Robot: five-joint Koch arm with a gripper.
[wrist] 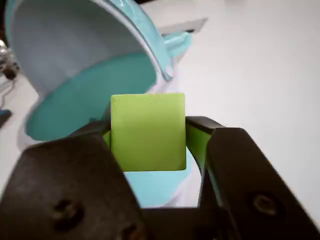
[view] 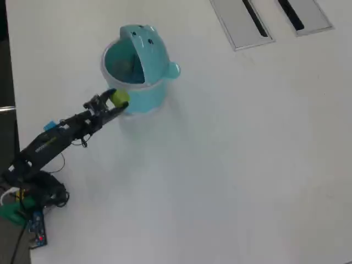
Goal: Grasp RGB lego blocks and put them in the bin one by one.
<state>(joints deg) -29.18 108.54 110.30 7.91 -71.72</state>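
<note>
My claw (wrist: pixel 148 137) is pinching the green block (wrist: pixel 148 131) at the rim of the open bin (view: pixel 144 96) in the overhead frame's upper left, unreleased; a small blue block shows on the tabletop (view: pixel 247 165) beside the arm, but no red ones.

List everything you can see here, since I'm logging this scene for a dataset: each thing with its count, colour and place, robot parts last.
Lego blocks: two, one yellow-green, clamped between the gripper's jaws at the bin's near rim, and one small blue, on the table beside the arm.
Bin: one, light teal, round, lid flipped open, upper left of the table in the overhead view. What lies inside cannot be told.
Slotted panels: two, grey with dark slots, top right of the overhead view.
Table: one, white.
Electronics and cables: dark bundle with green and blue boards, at the arm's base, bottom left of the overhead view.
Arm: one, black, reaching from the lower left toward the bin.
Gripper: one, black, closed on the block.
</note>
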